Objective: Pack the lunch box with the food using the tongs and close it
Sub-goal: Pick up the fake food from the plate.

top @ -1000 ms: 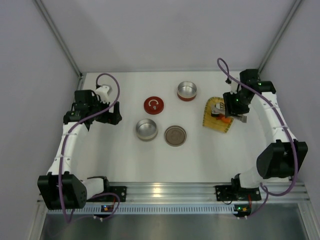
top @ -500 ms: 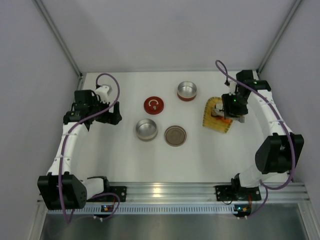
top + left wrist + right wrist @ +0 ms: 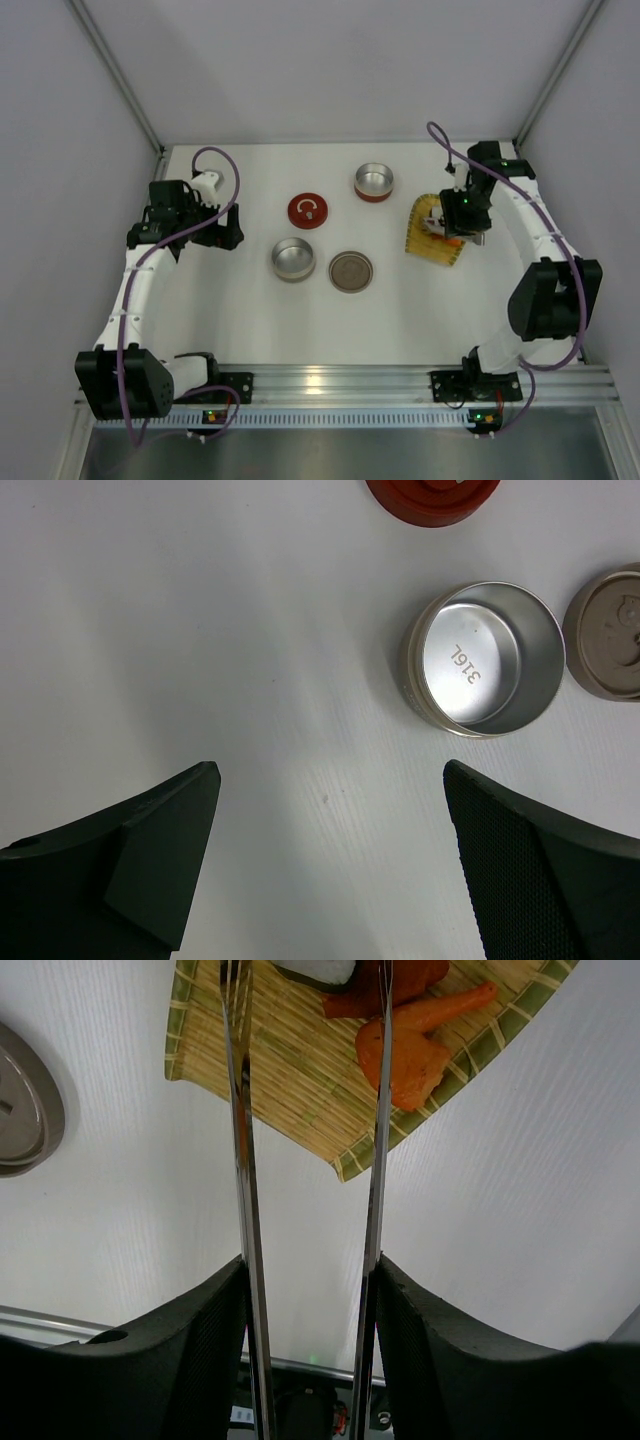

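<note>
Two arms on a white worktop (image 3: 250,320). The left gripper (image 3: 330,780) hovers near the left edge with its jaws spread wide and nothing between them. In the left wrist view it faces bare surface, with the steel tin (image 3: 485,660) just beyond it.

The right gripper (image 3: 308,1285) is by the right edge, above the woven mat (image 3: 280,1060). It is clamped on the tongs (image 3: 243,1160), one finger pressed against the outside of each arm. The two arms run forward side by side with a gap between them and reach over the mat. Their tips are cut off at the top of the right wrist view, so I can't tell whether they pinch anything.

The food lies around the middle and right side of the mat. The orange piece (image 3: 405,1055) is just beside the right tong arm. The reddish piece (image 3: 400,990) is touching the orange one, behind it. The white-and-black piece (image 3: 315,968) is at the frame edge, between the tong arms. None of the food is in a tin.

The steel tin (image 3: 293,258) sits open and upright mid-worktop, and its inside is bare metal. The grey lid (image 3: 351,271) lies flat just to its right, not touching it. The red lid (image 3: 308,211) is behind the tin, and the red-based tin (image 3: 373,182) is farther back toward the far edge, open too.
</note>
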Motion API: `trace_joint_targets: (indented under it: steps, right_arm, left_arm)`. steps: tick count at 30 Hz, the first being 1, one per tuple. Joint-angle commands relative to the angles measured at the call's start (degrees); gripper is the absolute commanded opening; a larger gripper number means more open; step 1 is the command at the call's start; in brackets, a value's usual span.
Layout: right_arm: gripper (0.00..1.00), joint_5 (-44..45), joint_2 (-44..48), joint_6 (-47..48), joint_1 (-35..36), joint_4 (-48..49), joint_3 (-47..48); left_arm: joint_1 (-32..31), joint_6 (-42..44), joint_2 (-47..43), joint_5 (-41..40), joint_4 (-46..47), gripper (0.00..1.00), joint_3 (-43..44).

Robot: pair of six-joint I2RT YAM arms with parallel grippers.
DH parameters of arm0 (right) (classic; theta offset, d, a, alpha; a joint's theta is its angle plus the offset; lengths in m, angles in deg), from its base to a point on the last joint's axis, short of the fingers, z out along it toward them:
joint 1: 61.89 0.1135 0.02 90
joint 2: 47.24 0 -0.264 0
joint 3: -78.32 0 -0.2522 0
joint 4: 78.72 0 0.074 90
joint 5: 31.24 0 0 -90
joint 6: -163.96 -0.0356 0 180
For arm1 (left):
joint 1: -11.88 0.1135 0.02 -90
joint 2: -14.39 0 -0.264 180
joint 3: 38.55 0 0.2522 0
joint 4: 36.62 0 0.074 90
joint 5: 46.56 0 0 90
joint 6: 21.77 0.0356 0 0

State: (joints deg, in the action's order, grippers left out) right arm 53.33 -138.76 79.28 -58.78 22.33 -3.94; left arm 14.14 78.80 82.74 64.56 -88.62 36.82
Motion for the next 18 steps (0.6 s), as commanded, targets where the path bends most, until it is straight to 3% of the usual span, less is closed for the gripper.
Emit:
trace_joint_targets:
  steps: [1,12,18]
  right_arm:
    - [0.49,0.1,-0.6,-0.7,1.6,3.1,1.7]
    - [0.44,0.2,-2.5,-0.6,1.7,3.0,3.7]
    - [0.30,-1.2,-1.8,1.0,1.7,0.7,5.1]
  left_arm:
    - [0.2,-0.2,-1.1,0.1,1.3,0.98,-0.3]
    - [0.3,-0.3,-0.9,-0.1,1.8,0.98,-0.7]
    - [0.2,-0.2,-0.7,-0.1,1.9,0.98,-0.7]
